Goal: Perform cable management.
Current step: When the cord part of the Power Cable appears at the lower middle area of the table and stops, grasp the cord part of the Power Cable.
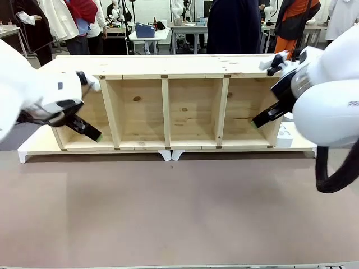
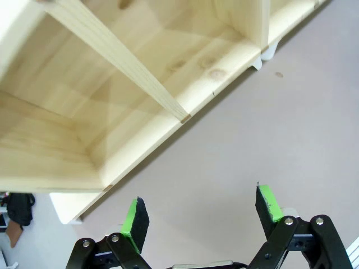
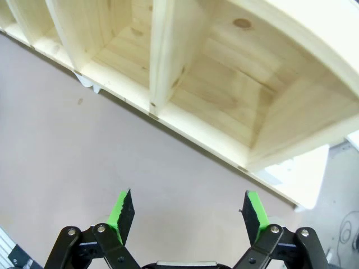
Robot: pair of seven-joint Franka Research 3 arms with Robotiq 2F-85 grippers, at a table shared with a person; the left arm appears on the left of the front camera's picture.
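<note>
On the table (image 1: 179,213), whose brown surface is bare across its near half, a long pale pine shelf unit (image 1: 168,67) lies with its four open compartments facing the robot. It rests on white feet (image 1: 171,154), a pair of which meets under the middle of its front edge. The wood shows dark knots, and thin upright dividers part the compartments.

The left gripper (image 1: 92,133) hangs at the mouth of the leftmost compartment (image 1: 90,112), angled down and inward, its green-tipped end just above the lower front board. In the left wrist view the left gripper (image 2: 202,210) has its jaws spread wide, with nothing but brown table between the green pads (image 2: 134,218); the shelf's front edge runs slantwise above them.

The right gripper (image 1: 261,120) sits at the rightmost compartment (image 1: 247,112), pointing down and inward towards its floor. In the right wrist view the right gripper (image 3: 187,208) also has its jaws spread wide and empty, the green pads (image 3: 120,208) hanging over the table just in front of the shelf's end compartment.

Where the cable lies cannot be told from these pictures.

Beyond the shelf a person in dark clothing (image 1: 233,25) stands at the far side.
</note>
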